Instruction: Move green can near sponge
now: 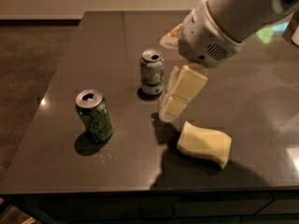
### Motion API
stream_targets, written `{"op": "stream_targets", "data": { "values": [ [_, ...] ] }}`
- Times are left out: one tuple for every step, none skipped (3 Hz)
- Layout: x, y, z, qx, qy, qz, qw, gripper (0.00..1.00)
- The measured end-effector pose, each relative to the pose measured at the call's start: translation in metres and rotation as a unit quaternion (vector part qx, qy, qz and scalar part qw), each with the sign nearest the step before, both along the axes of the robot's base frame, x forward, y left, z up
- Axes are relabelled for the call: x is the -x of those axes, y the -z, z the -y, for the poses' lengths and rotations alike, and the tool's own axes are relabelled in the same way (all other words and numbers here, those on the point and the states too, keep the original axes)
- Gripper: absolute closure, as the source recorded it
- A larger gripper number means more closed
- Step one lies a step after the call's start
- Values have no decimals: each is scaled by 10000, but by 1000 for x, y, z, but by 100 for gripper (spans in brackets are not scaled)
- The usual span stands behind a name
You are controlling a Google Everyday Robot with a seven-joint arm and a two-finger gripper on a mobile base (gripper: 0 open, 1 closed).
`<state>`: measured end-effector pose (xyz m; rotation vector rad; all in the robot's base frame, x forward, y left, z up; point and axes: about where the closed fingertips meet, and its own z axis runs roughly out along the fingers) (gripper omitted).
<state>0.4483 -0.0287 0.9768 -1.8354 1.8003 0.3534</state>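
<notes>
The green can stands upright at the front left of the dark table; it is dark green with lighter markings and a silver top. The sponge, pale yellow and wavy, lies flat at the front right. My gripper hangs from the white arm well above the table. It sits between the sponge and a white and pale-green can, right of the green can and apart from it. It holds nothing.
A white and pale-green can with red marks stands upright mid-table, just left of the gripper. The table's front edge runs close below the green can and sponge. Brown floor lies to the left.
</notes>
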Motion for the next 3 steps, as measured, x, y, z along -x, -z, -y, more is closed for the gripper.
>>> {"op": "stream_targets", "data": {
  "values": [
    [8,7,-39,-76,-271,28,9996,0],
    [17,15,-73,-58,-397,24,9992,0],
    [26,25,-104,37,-468,0,9989,0]
  ]
}}
